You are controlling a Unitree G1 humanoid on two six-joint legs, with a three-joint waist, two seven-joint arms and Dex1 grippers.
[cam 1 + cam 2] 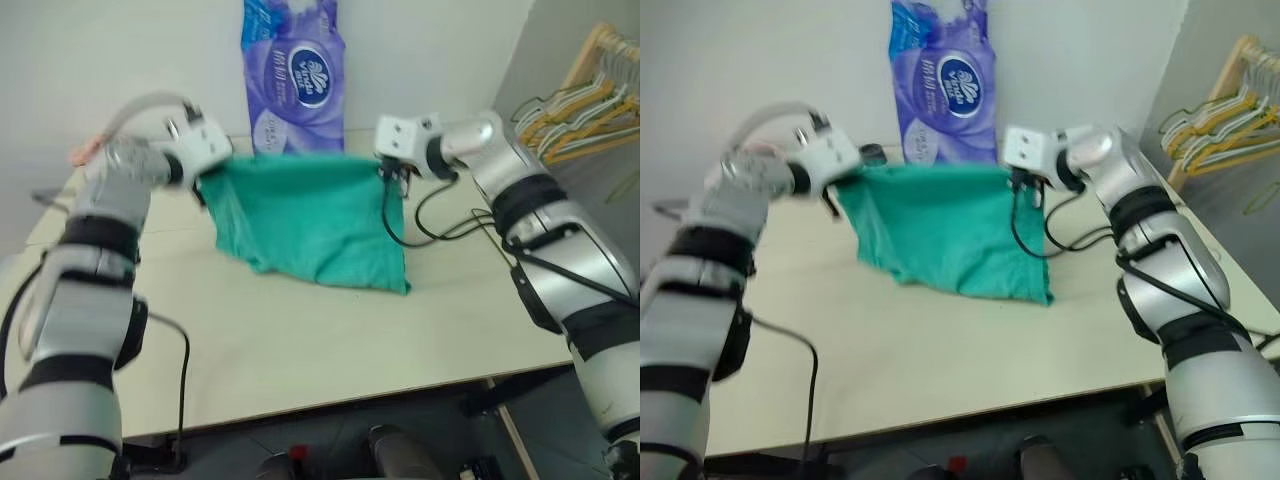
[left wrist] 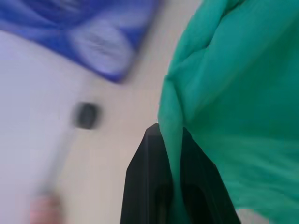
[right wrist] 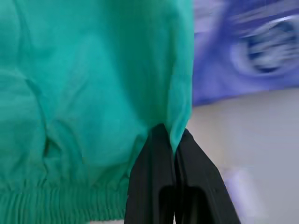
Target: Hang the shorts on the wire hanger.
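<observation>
Hands, left (image 1: pixel 205 178) and right (image 1: pixel 392 172), each clamped on an upper corner of teal-green soft fabric shorts (image 1: pixel 310 220), stretched crosswise between them, hem trailing on pale counter (image 1: pixel 300 350).

**Left gripper pinching the shorts**

The left gripper (image 2: pixel 174 140) has its two black fingers (image 2: pixel 145 186) closed on a fold of the teal shorts (image 2: pixel 233 107). At ten o'clock lies a blurred purple package (image 2: pixel 93 32); at nine o'clock, a small dark object (image 2: pixel 87 115) on the pale table (image 2: pixel 121 121).
</observation>
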